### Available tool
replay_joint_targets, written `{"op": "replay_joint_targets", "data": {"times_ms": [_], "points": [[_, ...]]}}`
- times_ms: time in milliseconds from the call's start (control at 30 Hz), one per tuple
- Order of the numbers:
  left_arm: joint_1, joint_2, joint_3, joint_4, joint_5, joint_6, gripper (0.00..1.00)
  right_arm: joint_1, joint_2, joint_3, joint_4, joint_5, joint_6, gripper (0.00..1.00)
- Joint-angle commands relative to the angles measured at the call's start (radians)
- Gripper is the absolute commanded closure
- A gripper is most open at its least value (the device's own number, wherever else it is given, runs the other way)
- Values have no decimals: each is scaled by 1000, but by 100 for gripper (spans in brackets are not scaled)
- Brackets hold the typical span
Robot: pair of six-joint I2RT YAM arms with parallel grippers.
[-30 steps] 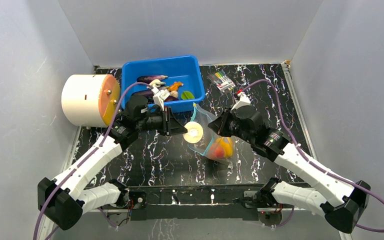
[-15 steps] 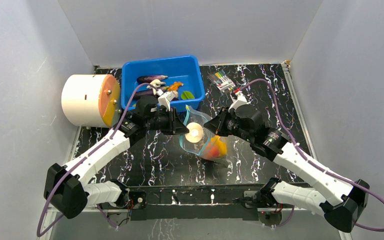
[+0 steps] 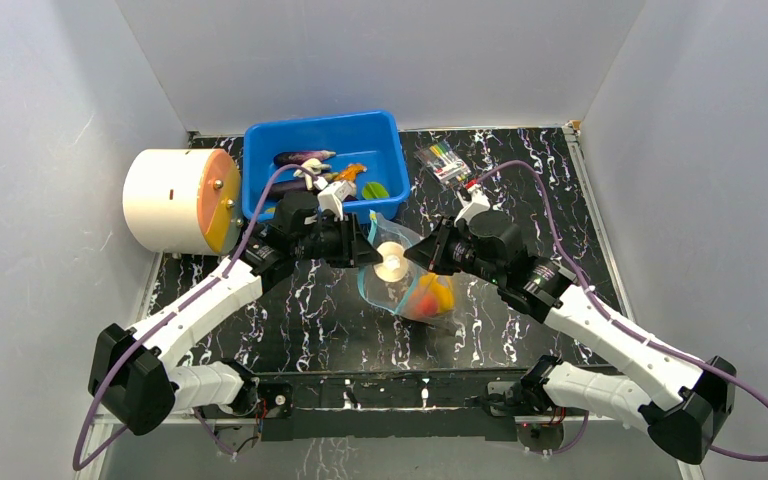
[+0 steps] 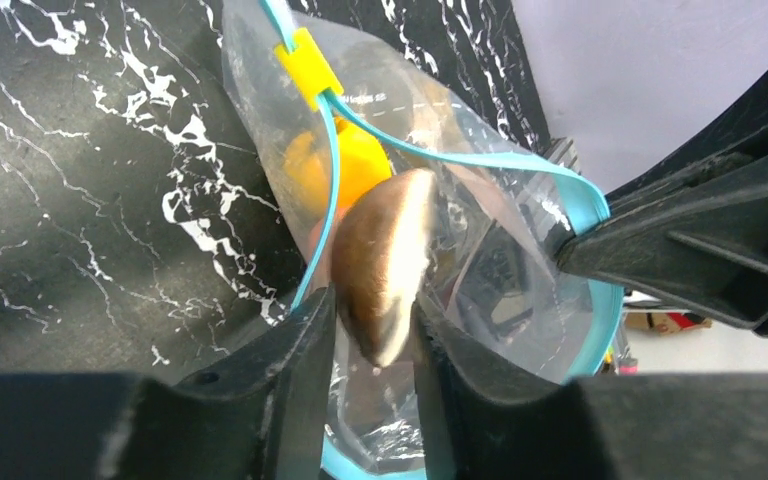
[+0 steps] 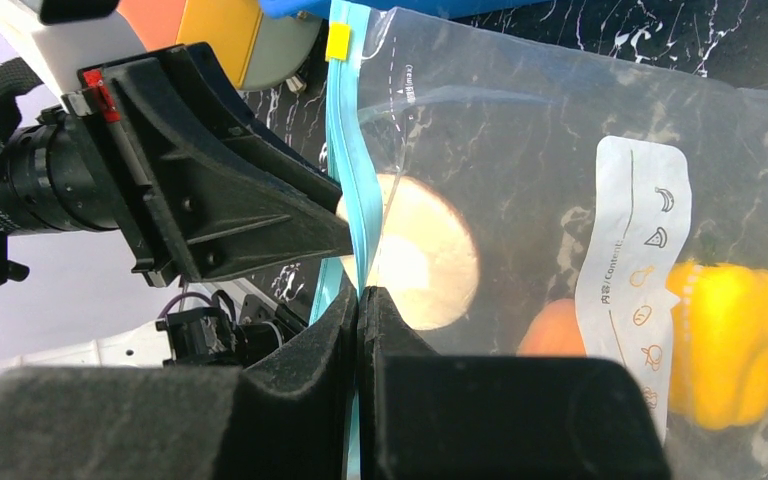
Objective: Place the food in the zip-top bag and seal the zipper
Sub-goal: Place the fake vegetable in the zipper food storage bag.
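Above the tabletop point(image 3: 300, 310), the left pincer point(image 4: 370, 315) lets go of a brown mushroom point(image 4: 385, 260) inside the open bag point(image 5: 520, 140). The right pincer point(image 5: 358, 300) pinches the bag's blue strip point(image 5: 344, 130). A yellow pepper point(image 5: 735, 340) lies inside.

zip-top bag point(image 5: 520, 130) 1 | bagged foods point(image 5: 735, 340) 3 | blue bin point(image 3: 320, 121) 1 | marker packet point(image 3: 442, 160) 1 | drum point(image 3: 165, 200) 1

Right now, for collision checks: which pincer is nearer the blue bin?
Left. The left pincer is just in front of the blue bin; the right pincer is farther right, on the zip-top bag.
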Motion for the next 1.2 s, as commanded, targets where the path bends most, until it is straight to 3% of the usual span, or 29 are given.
{"op": "replay_joint_targets", "data": {"times_ms": [0,167,300,600,800,867,967,1067,1167], "points": [[-7,-11,0,48,21,-26,59,4,-20,10,59,0,10,100],[-7,-63,-7,31,-8,-16,41,4,-26,10,44,13,1,100],[-7,-122,-6,-21,-56,13,35,3,-24,19,40,18,-4,100],[-7,-168,8,-171,-188,101,32,3,-53,5,39,35,-2,100],[-7,-149,-12,-170,-194,112,34,3,-51,11,37,29,0,100],[-7,-141,-15,-164,-175,108,39,3,-51,10,37,26,1,100],[-7,-142,-19,-138,-130,97,56,4,-48,9,38,25,1,100],[-7,-151,-15,-106,-101,78,83,3,-46,17,28,29,0,100],[-6,-156,-8,-62,-55,63,100,4,-51,23,15,43,-6,100]]}}
